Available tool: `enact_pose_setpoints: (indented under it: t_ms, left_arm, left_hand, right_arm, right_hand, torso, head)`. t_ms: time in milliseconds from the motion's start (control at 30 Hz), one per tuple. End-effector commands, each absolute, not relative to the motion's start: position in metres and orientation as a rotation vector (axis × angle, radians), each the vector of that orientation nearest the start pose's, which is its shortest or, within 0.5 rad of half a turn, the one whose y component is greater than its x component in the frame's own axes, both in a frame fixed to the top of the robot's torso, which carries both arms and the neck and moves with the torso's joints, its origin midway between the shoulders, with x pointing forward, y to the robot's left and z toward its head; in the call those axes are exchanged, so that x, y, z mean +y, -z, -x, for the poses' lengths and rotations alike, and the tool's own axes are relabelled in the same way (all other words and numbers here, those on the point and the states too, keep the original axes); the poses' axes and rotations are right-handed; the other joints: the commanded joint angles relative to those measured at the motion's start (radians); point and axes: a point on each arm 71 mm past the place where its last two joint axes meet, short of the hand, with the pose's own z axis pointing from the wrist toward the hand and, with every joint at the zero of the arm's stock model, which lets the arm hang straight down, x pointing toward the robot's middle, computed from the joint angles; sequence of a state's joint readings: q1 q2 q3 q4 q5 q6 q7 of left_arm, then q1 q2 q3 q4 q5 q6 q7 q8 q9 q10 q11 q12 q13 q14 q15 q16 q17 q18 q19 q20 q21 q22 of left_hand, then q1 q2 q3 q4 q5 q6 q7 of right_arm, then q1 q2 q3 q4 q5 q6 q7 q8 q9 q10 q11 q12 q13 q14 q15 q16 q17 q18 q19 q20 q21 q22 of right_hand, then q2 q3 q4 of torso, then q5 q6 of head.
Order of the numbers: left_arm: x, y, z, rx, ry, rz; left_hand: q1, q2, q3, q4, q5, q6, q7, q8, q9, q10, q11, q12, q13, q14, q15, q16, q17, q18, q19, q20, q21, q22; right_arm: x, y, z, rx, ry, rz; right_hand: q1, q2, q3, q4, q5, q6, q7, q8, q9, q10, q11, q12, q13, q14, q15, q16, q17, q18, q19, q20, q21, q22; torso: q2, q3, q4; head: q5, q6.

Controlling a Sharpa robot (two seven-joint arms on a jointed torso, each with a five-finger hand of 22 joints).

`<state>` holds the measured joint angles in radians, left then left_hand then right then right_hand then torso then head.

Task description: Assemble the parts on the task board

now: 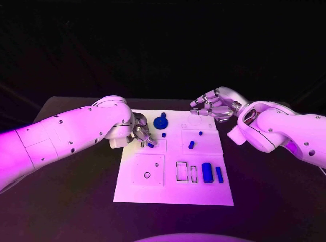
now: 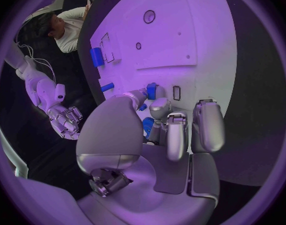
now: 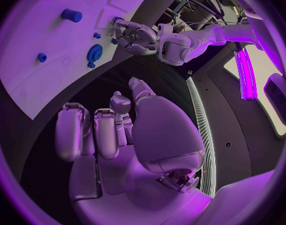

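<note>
The white task board (image 1: pixel 170 189) lies mid-table. My left hand (image 1: pixel 140 132) hovers low over the board's far left part and pinches a small blue part (image 2: pixel 151 91) between thumb and a finger, beside a small rectangular slot (image 2: pixel 176 92). A blue gear (image 1: pixel 161 122) sits on the board just past that hand. Two small blue pegs (image 1: pixel 200 133) (image 1: pixel 192 144) stand in the right half. A blue cylinder (image 1: pixel 207 172) and a blue bar (image 1: pixel 219 174) lie near the right edge. My right hand (image 1: pixel 215 106) hangs above the board's far right corner, fingers loosely bent, holding nothing.
Near the board's front lie empty recesses: a round hole (image 1: pixel 147 175) in a square plate and rectangular slots (image 1: pixel 182 171). Black table (image 1: pixel 75 201) surrounds the board on all sides. My left forearm (image 1: pixel 68 133) crosses the table's left side.
</note>
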<state>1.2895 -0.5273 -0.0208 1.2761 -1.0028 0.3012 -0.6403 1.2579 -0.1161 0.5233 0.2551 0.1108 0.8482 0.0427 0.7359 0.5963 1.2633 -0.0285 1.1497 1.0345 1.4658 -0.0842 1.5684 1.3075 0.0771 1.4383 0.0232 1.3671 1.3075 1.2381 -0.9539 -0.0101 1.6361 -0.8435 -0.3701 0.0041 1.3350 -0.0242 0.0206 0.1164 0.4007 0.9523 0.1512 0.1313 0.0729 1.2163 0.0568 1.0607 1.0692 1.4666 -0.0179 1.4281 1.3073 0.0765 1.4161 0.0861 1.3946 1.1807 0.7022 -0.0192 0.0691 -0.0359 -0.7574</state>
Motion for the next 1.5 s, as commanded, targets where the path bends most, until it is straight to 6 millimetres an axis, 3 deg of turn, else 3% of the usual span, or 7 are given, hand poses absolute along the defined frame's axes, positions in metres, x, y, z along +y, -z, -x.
enact_pose_setpoints:
  t_ms: [33,633,1233,1400,1500]
  left_arm:
    - [0.127,0.194,-0.523,2.391,0.368,0.111]
    - [0.129,0.198,-0.523,2.303,0.337,0.141]
    - [0.129,0.212,-0.515,2.404,0.296,0.050]
    - [0.130,0.213,-0.514,2.428,0.289,0.025]
    - [0.130,0.214,-0.512,2.445,0.285,0.004]
  left_hand:
    - [-0.006,-0.003,0.149,-0.141,-0.001,-0.004,-0.001,0.004,0.070,0.011,0.000,0.006,0.004,0.105,-0.002,0.002,0.263,-0.013,0.002,0.002,0.001,0.018]
    - [-0.020,-0.004,0.171,-0.147,-0.002,-0.007,-0.002,0.014,0.083,0.022,-0.001,0.023,0.020,0.105,-0.003,0.002,0.263,-0.014,0.006,0.001,0.005,0.025]
    - [-0.025,-0.007,0.182,-0.153,-0.002,-0.010,-0.002,0.019,0.090,0.020,-0.001,0.022,0.017,0.105,-0.003,0.002,0.263,-0.014,0.006,0.001,0.005,0.025]
    - [-0.025,-0.009,0.189,-0.158,-0.002,-0.012,-0.002,0.020,0.093,0.018,-0.002,0.021,0.014,0.105,-0.003,0.002,0.263,-0.014,0.006,0.001,0.005,0.026]
    - [-0.026,-0.011,0.193,-0.160,-0.002,-0.013,-0.002,0.021,0.095,0.016,-0.002,0.020,0.013,0.105,-0.004,0.002,0.263,-0.014,0.006,0.000,0.005,0.027]
  right_arm:
    - [-0.225,0.149,-0.475,1.668,-1.013,-0.394]
    - [-0.227,0.151,-0.477,1.670,-1.010,-0.399]
    - [-0.224,0.152,-0.477,1.684,-1.013,-0.392]
    - [-0.222,0.152,-0.477,1.693,-1.016,-0.382]
    - [-0.221,0.153,-0.477,1.700,-1.014,-0.379]
  right_hand:
    - [0.002,0.006,-0.002,0.007,0.004,-0.001,-0.003,0.006,-0.001,-0.003,0.002,0.000,-0.001,0.057,-0.003,-0.007,0.030,0.000,-0.005,-0.004,-0.007,-0.002]
    - [-0.006,0.009,-0.003,0.016,0.010,-0.002,-0.003,0.006,-0.001,-0.004,0.002,-0.001,-0.004,0.056,-0.003,-0.012,0.024,0.001,-0.007,-0.004,-0.011,-0.009]
    - [-0.009,0.010,-0.003,0.019,0.011,-0.003,-0.003,0.006,-0.001,-0.003,0.002,-0.001,-0.004,0.056,-0.003,-0.012,0.024,0.001,-0.007,-0.004,-0.011,-0.010]
    - [-0.009,0.010,-0.003,0.019,0.011,-0.003,-0.003,0.006,-0.001,-0.003,0.002,-0.001,-0.004,0.056,-0.003,-0.012,0.024,0.001,-0.007,-0.004,-0.011,-0.010]
    - [-0.009,0.010,-0.003,0.019,0.011,-0.003,-0.003,0.006,-0.001,-0.003,0.002,-0.001,-0.004,0.056,-0.003,-0.012,0.024,0.001,-0.007,-0.004,-0.011,-0.010]
  torso:
    - [0.000,0.0002,0.0012]
    - [0.001,-0.0001,-0.0020]
    - [0.002,0.0003,-0.0031]
    - [0.001,-0.0006,0.0011]
    - [0.001,-0.0004,-0.0024]
  head:
    - [0.000,0.004]
    - [0.010,0.000]
    - [0.012,-0.009]
    - [0.010,-0.012]
    - [0.014,-0.012]
